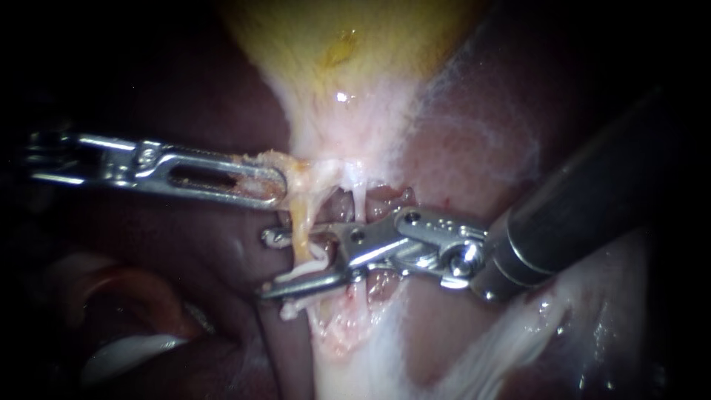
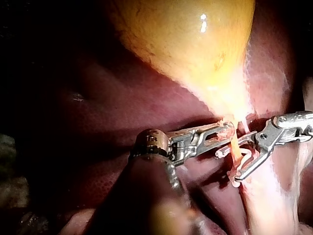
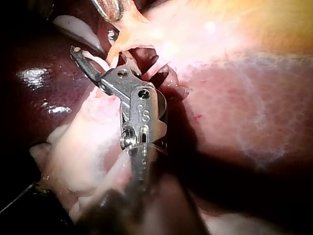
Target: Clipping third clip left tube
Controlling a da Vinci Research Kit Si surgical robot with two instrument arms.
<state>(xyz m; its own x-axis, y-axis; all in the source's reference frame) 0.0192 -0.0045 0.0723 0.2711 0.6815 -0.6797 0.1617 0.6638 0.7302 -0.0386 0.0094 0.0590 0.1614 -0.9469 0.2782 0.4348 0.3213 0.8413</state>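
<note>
Left instrument [image 1: 278,185]: jaws clamped on the pale tissue [image 1: 300,172] below the gallbladder [image 1: 348,44], holding it out to the side.
Right instrument [image 1: 266,264]: jaws apart, one on each side of the left tube [image 1: 300,230], not closed on it.
Left tube: a yellowish strand running down from the held tissue and passing between the right jaws. White pieces [image 1: 317,257] that look like clips sit just beside them; I cannot tell how many.
Risk, crowding: closing here may land on a neighbouring clip, leaving a poor seal.
Risk, reach: jaw tips barely past the tube could give a partial bite.
Risk, traction: a harder sideways pull might tear the thin strand.
Risk, depth: the lower jaw lies near the liver [image 1: 474,148] and may nick it.
</note>
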